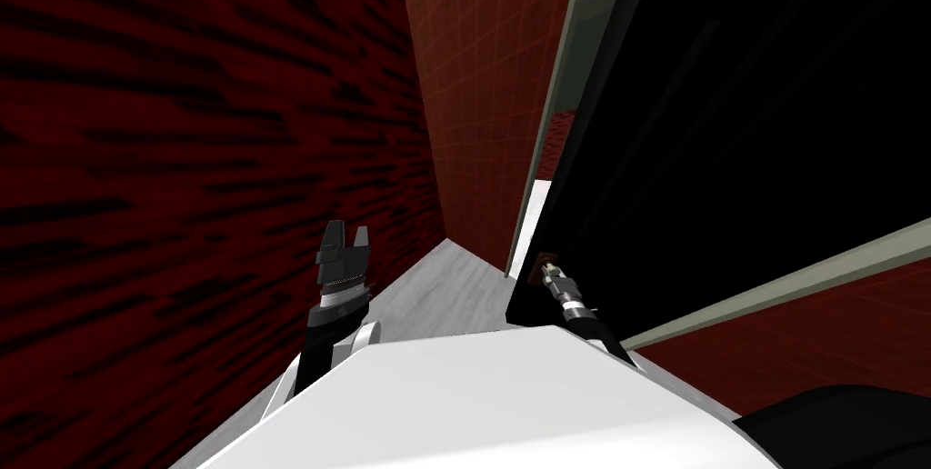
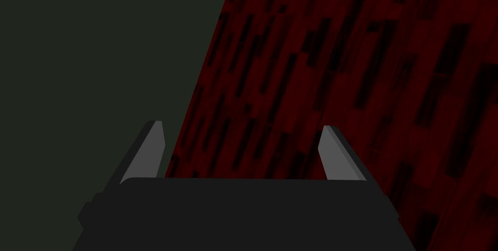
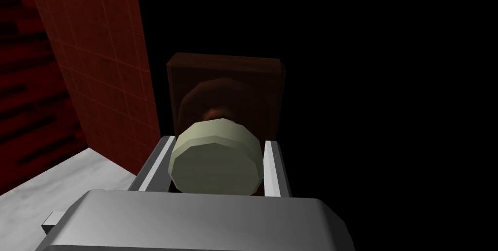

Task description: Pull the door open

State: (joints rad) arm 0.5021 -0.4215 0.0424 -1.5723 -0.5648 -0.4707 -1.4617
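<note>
The right gripper (image 3: 217, 142) has its fingers clamped on the sides of the pale round knob (image 3: 216, 165), which is mounted on a brown square backplate (image 3: 223, 75) on the black door (image 1: 727, 127). Grip firmly and draw back along the door's arc, not straight, or the knob is likely to slip. The left gripper (image 2: 241, 129) is well apart from the door, fingers spread, idle.

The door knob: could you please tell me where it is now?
In the right wrist view the pale knob sits between the fingers of the right gripper, before its brown plate on the black door, at my right in the head view.

Black door (image 1: 745, 127) — pale green knob (image 3: 216, 158), brown backplate (image 3: 223, 75).
</note>
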